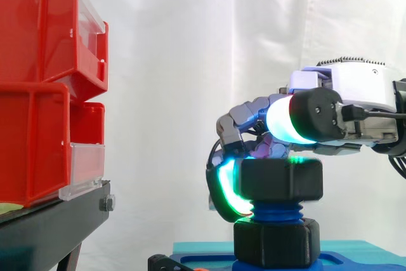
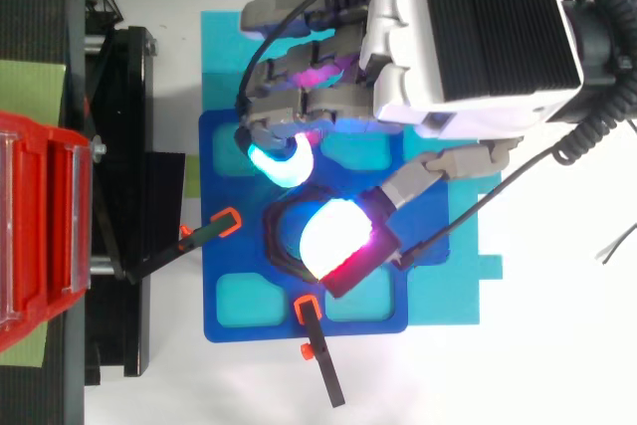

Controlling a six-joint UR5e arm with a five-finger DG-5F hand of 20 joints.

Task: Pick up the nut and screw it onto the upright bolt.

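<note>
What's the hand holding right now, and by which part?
The hand holds nothing yet: a finger is against the side of the upper black nut on the blue bolt, thumb pad clear above its top.

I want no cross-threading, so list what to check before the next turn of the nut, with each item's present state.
1. Nut on bolt: ok, it sits on the thread's top.
2. Nut level: ok in the side view.
3. Fingers on nut: ok, one curls against its side and the thumb is clear above its top.
4. Thumb pressing the nut: not yet.
5. Thread free below: ok, blue thread shows above the lower black nut.
6. Bolt upright on the blue plate: ok.
</note>
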